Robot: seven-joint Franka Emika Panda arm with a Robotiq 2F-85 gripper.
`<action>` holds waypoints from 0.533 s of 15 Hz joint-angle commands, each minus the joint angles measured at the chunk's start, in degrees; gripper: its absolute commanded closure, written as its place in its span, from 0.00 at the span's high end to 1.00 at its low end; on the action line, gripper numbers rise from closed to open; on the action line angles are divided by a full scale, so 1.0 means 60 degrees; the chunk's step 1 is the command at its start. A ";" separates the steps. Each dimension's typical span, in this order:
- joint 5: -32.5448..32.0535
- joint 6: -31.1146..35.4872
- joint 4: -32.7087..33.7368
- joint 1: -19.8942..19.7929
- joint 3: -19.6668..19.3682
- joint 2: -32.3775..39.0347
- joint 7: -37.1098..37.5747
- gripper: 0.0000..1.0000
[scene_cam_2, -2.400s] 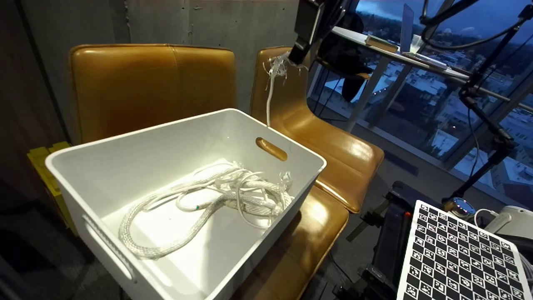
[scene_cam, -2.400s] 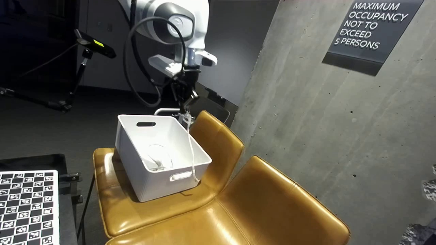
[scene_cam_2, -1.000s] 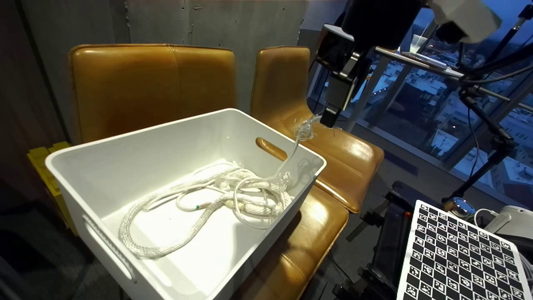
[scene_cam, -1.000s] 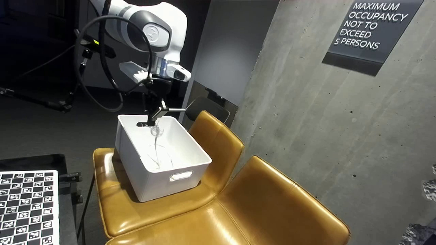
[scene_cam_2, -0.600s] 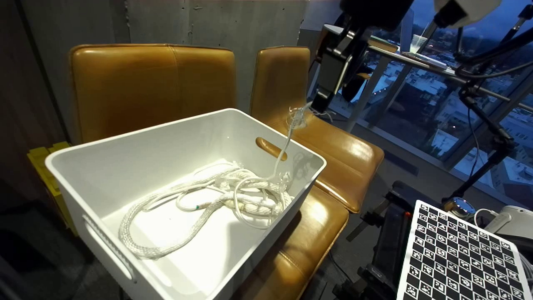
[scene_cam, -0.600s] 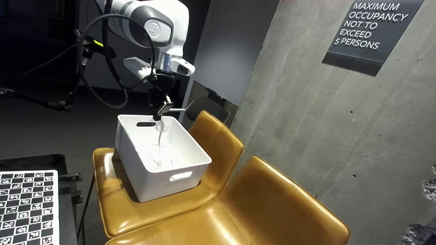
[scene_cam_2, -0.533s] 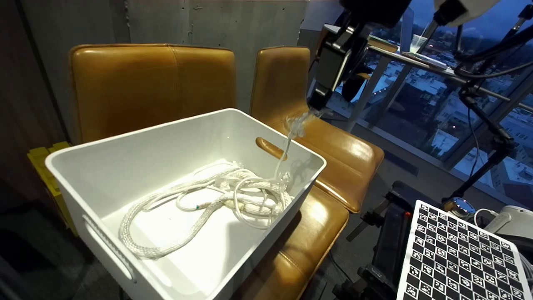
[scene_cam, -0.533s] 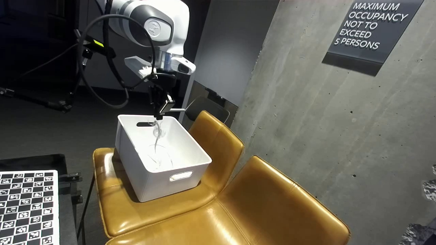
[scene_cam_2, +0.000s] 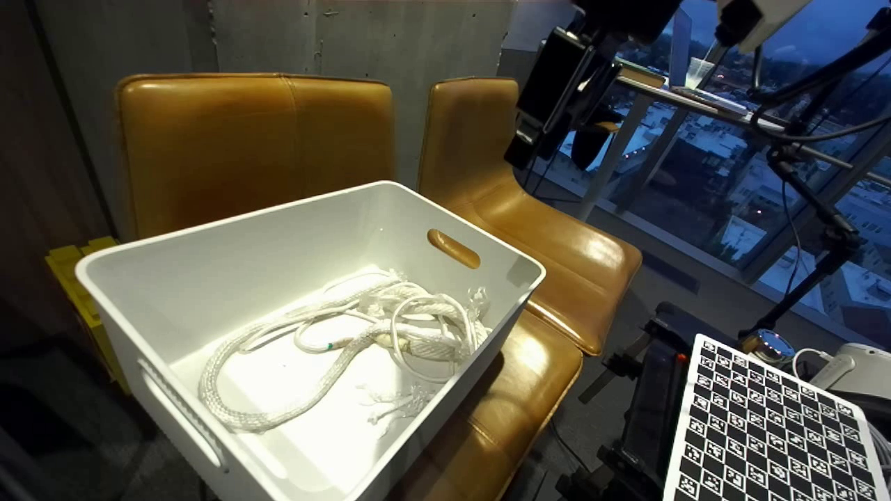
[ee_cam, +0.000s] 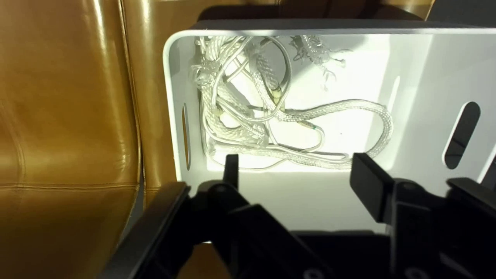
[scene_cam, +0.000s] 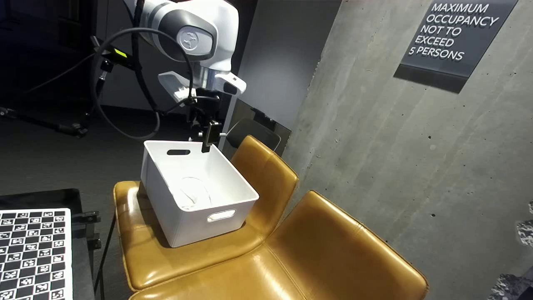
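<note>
With the fingers (ee_cam: pixel 368 184) spread wide and nothing held between them near the white bin (scene_cam_2: pixel 278 261), inside which the pale ropes (scene_cam_2: pixel 431 334) are tangled, motion is best made slow, so that the frayed end (ee_cam: pixel 314 50) is not snagged.

- Beneath the jaws, well down from them, I see a tan leather chair (scene_cam: pixel 162 260), light glinting off its smooth seat.
- A white bin (scene_cam: pixel 200 229) stands upright right on that seat, its open top facing up toward the jaws.
- White ropes (scene_cam_2: pixel 431 341) lie in a loose tangle on the bin's floor, lower than the jaws and apart from them.
</note>
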 commanded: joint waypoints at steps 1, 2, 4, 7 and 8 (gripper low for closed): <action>0.1008 -0.0097 -0.0242 -0.0248 -0.0192 -0.0240 -0.0335 1.00; 0.1264 -0.0265 -0.0243 -0.0314 -0.0225 -0.0295 -0.0405 1.00; 0.0965 -0.0099 -0.0090 -0.0257 -0.0235 -0.0004 -0.0238 1.00; 0.1009 -0.0102 -0.0091 -0.0292 -0.0262 0.0029 -0.0284 1.00; 0.1008 -0.0102 -0.0091 -0.0274 -0.0255 0.0036 -0.0283 1.00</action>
